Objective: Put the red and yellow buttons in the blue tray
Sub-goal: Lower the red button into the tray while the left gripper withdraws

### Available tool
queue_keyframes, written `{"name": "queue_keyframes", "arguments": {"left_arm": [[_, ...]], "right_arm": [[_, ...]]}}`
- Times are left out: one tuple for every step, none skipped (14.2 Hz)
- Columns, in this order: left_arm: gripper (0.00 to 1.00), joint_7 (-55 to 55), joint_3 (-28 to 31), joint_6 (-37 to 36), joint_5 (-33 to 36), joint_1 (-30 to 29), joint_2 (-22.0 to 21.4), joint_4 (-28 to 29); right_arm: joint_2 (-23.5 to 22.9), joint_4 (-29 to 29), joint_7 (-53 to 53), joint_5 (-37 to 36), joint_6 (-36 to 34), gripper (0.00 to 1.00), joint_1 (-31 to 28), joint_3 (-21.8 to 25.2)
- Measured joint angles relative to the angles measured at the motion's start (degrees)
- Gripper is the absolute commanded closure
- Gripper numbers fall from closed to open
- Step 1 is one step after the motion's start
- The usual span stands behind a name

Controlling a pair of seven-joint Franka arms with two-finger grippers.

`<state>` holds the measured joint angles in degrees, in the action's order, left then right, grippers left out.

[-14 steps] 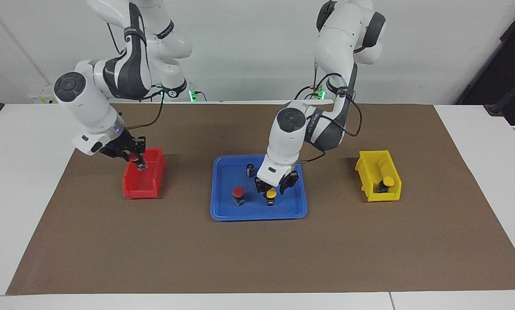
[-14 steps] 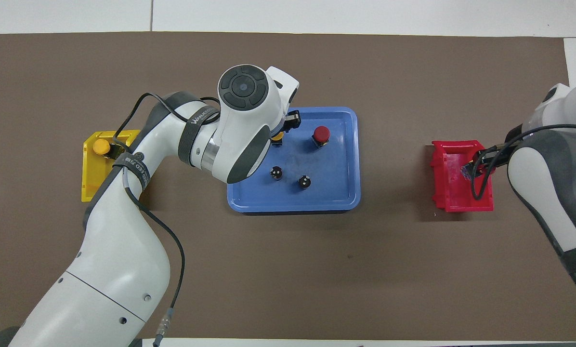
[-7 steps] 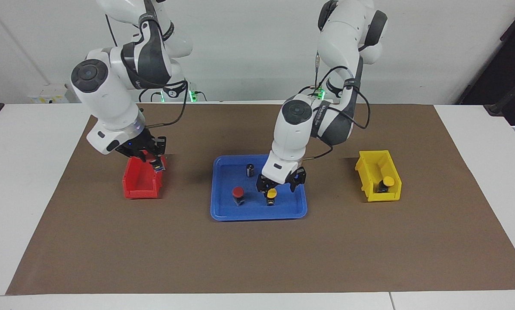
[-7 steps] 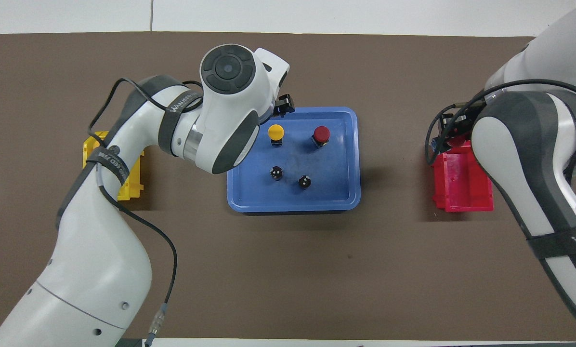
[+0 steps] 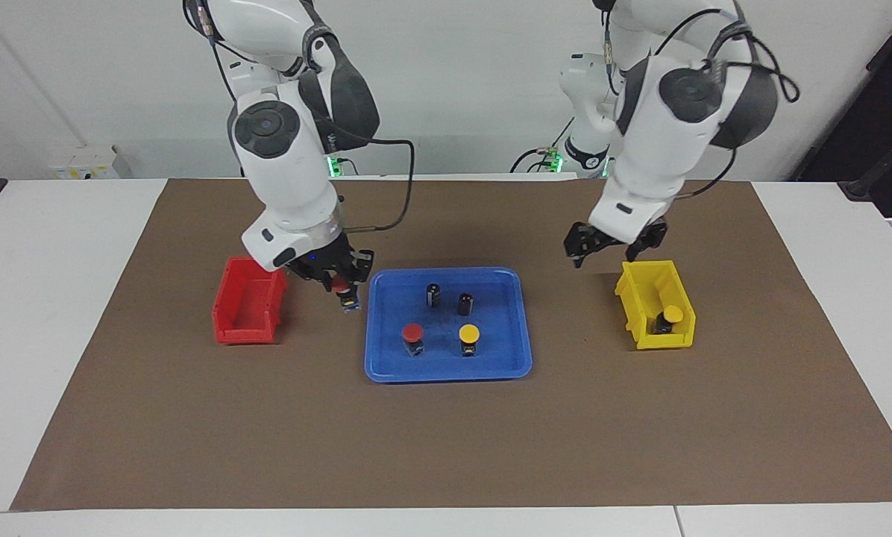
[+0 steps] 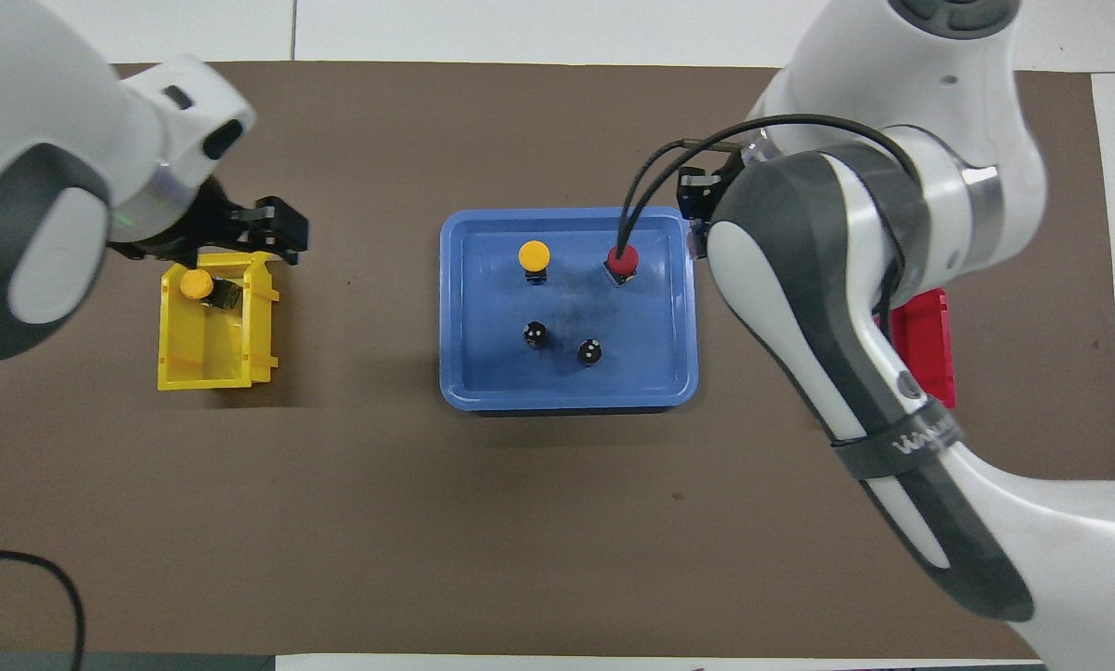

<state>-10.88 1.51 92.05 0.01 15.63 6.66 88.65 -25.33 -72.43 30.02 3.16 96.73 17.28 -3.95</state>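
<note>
A: What occupies the right arm's end of the table?
B: The red bin [image 5: 248,309], apparently empty. Between it and the blue tray [image 5: 386,365], the right gripper [image 5: 339,287] hangs above the mat, fingers clamped on a red button [image 5: 339,284].

A: And the tray's contents?
B: Four items. Nearer the robots stand two dark cylinders [image 5: 433,294]; farther from them, side by side, a red button in the tray [image 5: 413,338] and a yellow button in the tray [image 5: 469,338], both upright and well apart.

A: The left arm's end?
B: The left gripper [image 5: 616,250] hovers with fingers spread and nothing between them, near the end of the yellow bin [image 5: 644,291] farther from the robots. A second yellow button [image 5: 669,318] sits inside that bin, at the end farther from the robots.
</note>
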Motion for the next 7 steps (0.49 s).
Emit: {"name": "queue_keyframes", "arguments": {"left_arm": [[0.0, 5.0, 0.08, -1.41, -0.56, -3.9, -2.34, 1.25], [0.0, 8.8, 0.15, -3.01, -1.57, -7.52, -4.08, 2.09], [0.0, 11.21, 0.2, -4.41, -2.48, -10.42, -5.37, 2.73], [0.0, 12.51, 0.24, -5.12, -3.02, -12.2, -6.3, 3.38], [0.0, 12.8, 0.24, -4.95, -3.24, -12.75, -6.88, 4.23], [0.0, 12.38, -0.01, -3.13, -3.31, -12.68, -7.4, 5.79], [0.0, 10.51, -0.46, 2.41, -3.34, -12.25, -8.14, 8.98]], "right_arm": [[-3.08, 3.41, 3.55, -0.03, 0.0, 0.99, 2.12, -0.03], [-5.87, 6.11, 6.18, -0.38, 0.06, 0.99, 4.06, -0.02], [-8.24, 8.08, 8.12, -1.35, 0.47, 0.99, 5.86, -0.01], [-10.06, 9.34, 9.84, -2.77, 1.49, 0.99, 7.47, -0.02], [-11.34, 10.01, 11.2, -3.69, 2.54, 0.98, 8.6, -0.01], [-12.15, 10.35, 11.88, -4.26, 3.31, 0.98, 9.17, -0.01], [-12.63, 10.43, 12.16, -4.49, 3.74, 0.98, 9.27, 0.01]]}}
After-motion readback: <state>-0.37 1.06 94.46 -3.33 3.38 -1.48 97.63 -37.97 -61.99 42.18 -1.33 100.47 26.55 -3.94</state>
